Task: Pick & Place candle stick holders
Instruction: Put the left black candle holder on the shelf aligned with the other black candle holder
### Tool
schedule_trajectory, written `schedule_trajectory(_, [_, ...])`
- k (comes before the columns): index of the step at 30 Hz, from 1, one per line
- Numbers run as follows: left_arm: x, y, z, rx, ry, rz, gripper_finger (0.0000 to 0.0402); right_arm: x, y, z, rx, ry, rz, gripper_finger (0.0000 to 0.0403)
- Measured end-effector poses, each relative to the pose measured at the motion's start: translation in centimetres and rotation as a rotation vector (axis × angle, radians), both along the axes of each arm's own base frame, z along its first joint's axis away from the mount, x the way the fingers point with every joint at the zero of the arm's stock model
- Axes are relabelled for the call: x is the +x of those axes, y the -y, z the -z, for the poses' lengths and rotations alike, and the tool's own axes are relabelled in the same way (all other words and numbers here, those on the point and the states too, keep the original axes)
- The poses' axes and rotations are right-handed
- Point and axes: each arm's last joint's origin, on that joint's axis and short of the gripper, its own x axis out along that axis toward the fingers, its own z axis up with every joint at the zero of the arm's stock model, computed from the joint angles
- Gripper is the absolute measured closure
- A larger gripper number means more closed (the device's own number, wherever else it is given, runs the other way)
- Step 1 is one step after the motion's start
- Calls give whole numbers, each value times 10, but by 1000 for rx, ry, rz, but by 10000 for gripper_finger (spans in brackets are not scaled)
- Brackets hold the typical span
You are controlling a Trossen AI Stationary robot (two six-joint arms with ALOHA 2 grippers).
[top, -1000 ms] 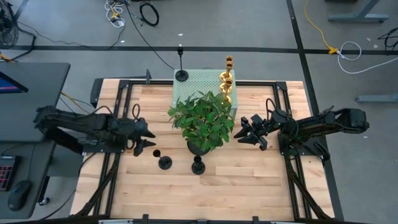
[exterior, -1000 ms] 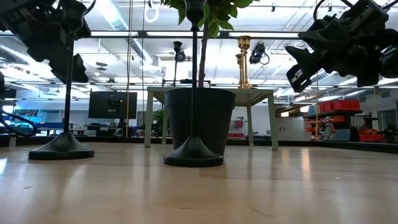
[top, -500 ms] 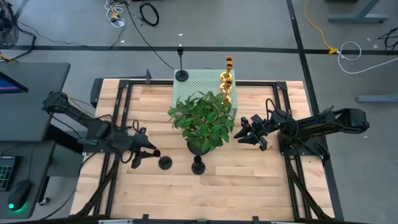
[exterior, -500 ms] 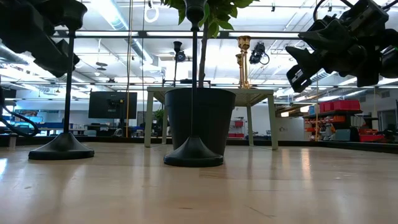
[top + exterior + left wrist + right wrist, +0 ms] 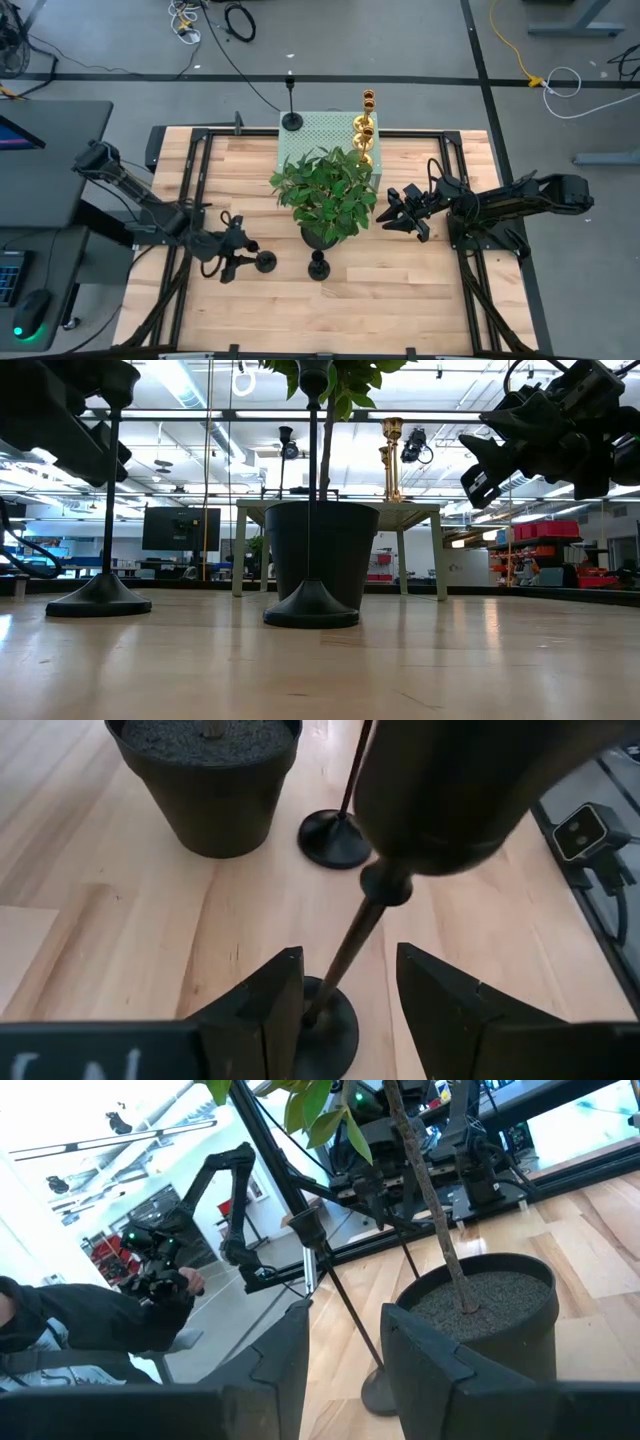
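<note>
The left gripper (image 5: 340, 995), fingers spread, straddles the near-left black candlestick (image 5: 350, 950); top-heavy and slick, best pinched mid-stem. The right gripper (image 5: 398, 210) waits open beside the plant (image 5: 325, 190).

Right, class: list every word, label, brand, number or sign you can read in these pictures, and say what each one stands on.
None can be read in full.
Left wrist view: pale letters, cut off by the picture's edge, on the left gripper; not readable.
Low view: signs and a monitor in the room behind the table; too small to read.
High and right wrist views: no text shows.
</note>
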Motion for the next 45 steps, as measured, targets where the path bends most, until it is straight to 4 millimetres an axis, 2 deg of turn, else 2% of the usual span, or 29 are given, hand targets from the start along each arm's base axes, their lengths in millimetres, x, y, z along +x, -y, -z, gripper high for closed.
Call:
schedule_trajectory(10, [5, 4, 1, 41, 47, -28, 239, 0, 0, 0, 0, 1, 0, 278])
schedule_trajectory(30, [10, 8, 7, 57, 32, -28, 242, 0, 0, 0, -5, 3, 0, 278])
schedule_trajectory(45, [10, 8, 7, 55, 31, -27, 318, 0, 0, 0, -3, 2, 0, 278])
